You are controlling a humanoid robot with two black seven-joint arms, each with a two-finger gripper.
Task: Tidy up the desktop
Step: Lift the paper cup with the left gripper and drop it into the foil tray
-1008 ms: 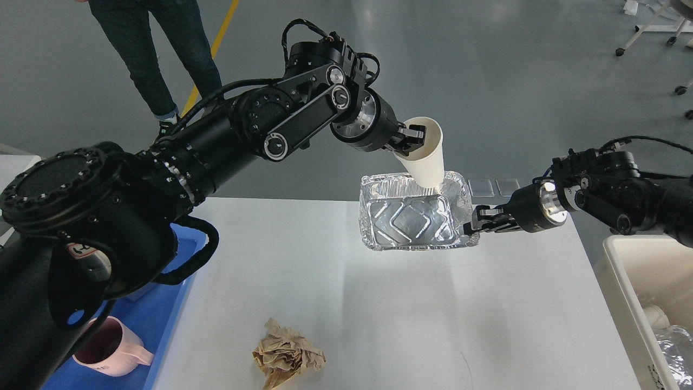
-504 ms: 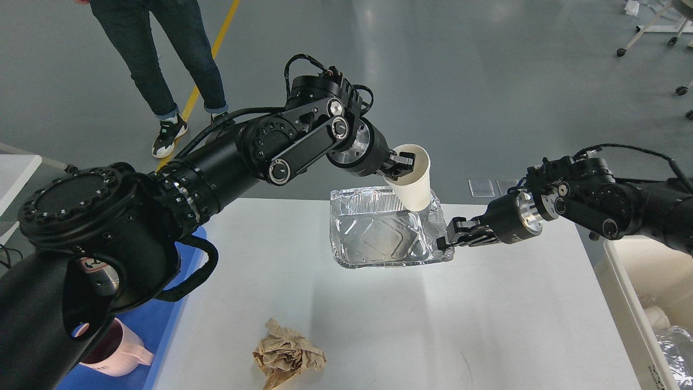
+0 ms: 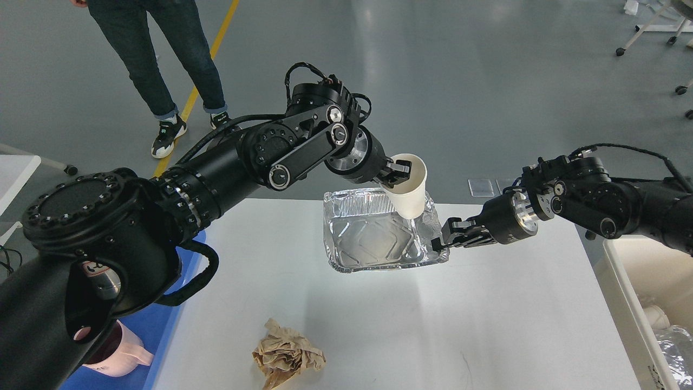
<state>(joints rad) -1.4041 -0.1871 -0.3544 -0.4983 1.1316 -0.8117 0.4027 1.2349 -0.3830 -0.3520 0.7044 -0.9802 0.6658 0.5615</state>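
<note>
My left gripper (image 3: 399, 174) clamps white paper cup (image 3: 409, 187) over crinkled silver foil tray (image 3: 379, 235); right gripper (image 3: 443, 242) pinches tray's right rim above white desktop (image 3: 487, 314).

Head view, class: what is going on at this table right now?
The left gripper holds a white paper cup by its rim, its base lowered into a foil tray. The right gripper has its jaws clamped on the tray's right edge, above the desktop. A crumpled brown paper lies near the front, and a pink cup sits in the blue tray.
</note>
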